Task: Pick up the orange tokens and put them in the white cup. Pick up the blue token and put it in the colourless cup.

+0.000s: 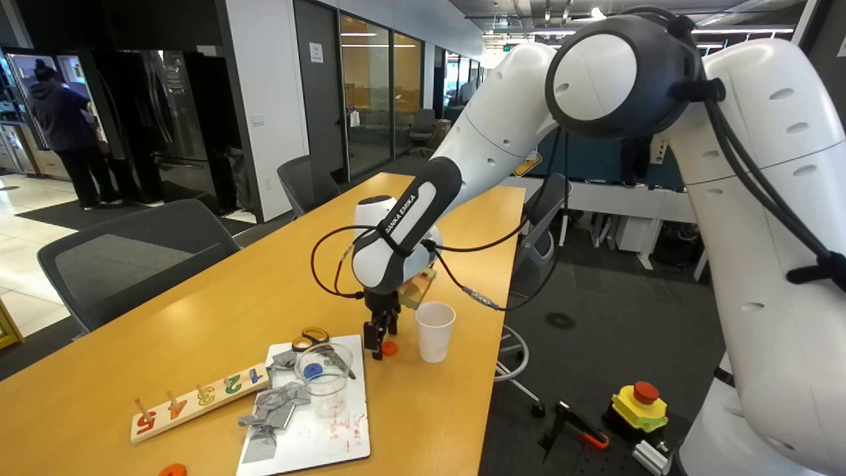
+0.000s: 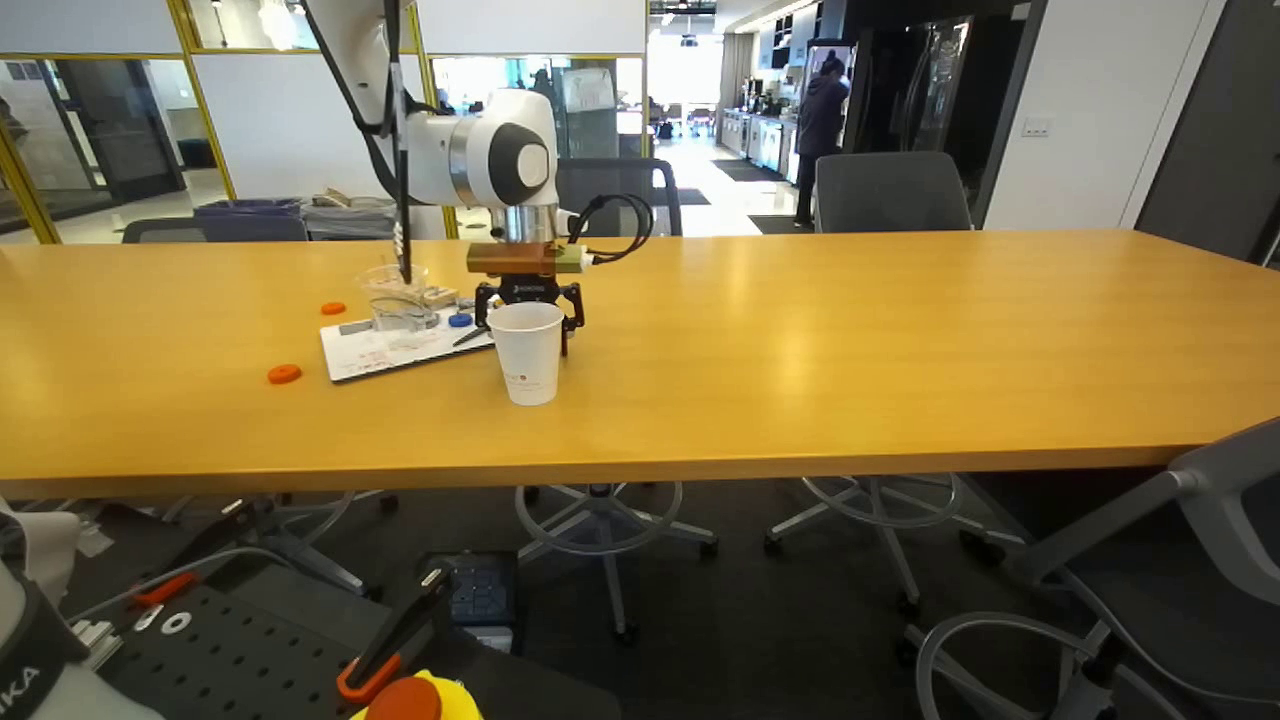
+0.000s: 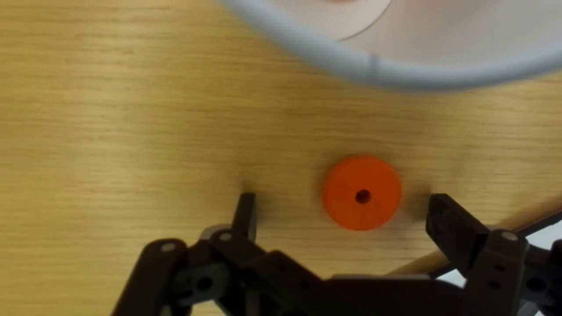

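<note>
While the pincer (image 3: 340,197) is gaping wide, one orange token (image 3: 362,182) is lying between its jaws, white cup (image 1: 434,336) standing just beside.

SETTING office | long wooden table (image 2: 900,330) | mesh-backed chairs (image 1: 139,258) | glass-walled room (image 1: 367,99) | steel refrigerator (image 1: 182,125)

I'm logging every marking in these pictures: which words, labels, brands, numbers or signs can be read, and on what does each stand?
"ANKA EMIKA", first letters unclear: robot arm.
"KA", rest cut off: robot part, lower-left corner of an exterior view.
"5", "4", "3", "2", "1": wooden strip.
Too small or blurred to read: red writing on the whiteboard, print on the white cup, label on the gripper, sheet on the door.
</note>
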